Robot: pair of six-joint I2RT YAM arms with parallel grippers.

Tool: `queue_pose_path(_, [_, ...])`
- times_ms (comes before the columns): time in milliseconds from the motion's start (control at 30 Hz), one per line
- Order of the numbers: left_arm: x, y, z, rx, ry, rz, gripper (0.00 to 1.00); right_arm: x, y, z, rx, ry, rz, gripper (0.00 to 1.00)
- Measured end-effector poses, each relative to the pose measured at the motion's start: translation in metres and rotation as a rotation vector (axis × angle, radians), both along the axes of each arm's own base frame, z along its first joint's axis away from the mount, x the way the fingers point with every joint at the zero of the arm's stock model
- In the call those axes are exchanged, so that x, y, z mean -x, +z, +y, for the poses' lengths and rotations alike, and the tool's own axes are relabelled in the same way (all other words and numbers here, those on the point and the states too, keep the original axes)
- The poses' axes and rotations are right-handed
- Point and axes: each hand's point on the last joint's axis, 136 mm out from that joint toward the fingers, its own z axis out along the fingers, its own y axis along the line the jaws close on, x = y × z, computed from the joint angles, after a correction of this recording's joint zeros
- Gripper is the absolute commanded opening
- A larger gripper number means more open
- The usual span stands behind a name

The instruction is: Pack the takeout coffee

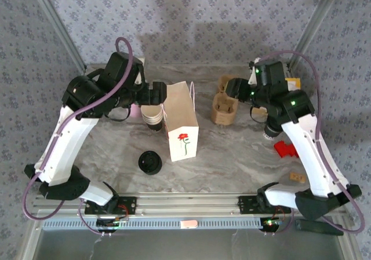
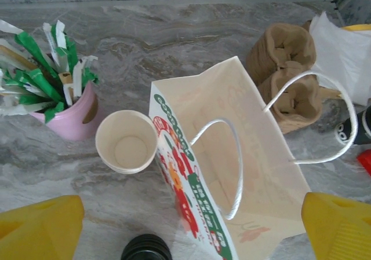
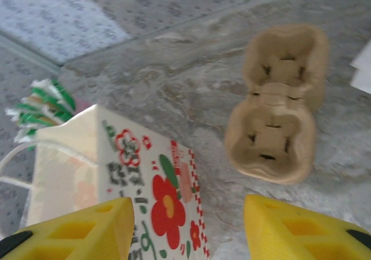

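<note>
Wide open and empty at the left gripper (image 2: pixel 189 228); half open, holding nothing, at the right gripper (image 3: pixel 188 231). At four o'clock from there, half hidden beneath the right arm (image 1: pixel 298 130): takeout coffee (image 1: pixel 268 134), seemingly. Likely light, crushable; grip gently below the lid.

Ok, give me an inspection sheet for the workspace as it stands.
Surface: marbled table, no spills seen.
Job's things: paper bag upright, mouth open; takeout coffee seemingly tucked under the right arm, hard to confirm.
Clutter: cup stack, black lids, cup carriers, pink sachet holder, red item.
Grippers: left gripper open, facing the bag; right gripper open, empty.
Cables: purple cable looping over each arm.
Surroundings: patterned walls.
</note>
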Motion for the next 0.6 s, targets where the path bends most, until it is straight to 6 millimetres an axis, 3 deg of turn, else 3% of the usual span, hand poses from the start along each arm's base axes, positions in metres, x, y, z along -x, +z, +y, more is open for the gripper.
queue_pose_path(267, [-0.005, 0.000, 0.003, -0.058, -0.016, -0.036, 0.98, -0.056, -0.040, -0.031, -0.067, -0.173, 0.215, 0.61])
queue_pose_path(400, [-0.008, -0.004, 0.001, -0.078, -0.026, -0.047, 0.98, -0.084, -0.062, -0.028, -0.134, -0.248, 0.314, 0.63])
queue_pose_path(600, [-0.005, -0.015, 0.008, -0.086, -0.020, -0.062, 0.99, -0.104, -0.085, -0.016, -0.301, -0.456, 0.422, 0.64])
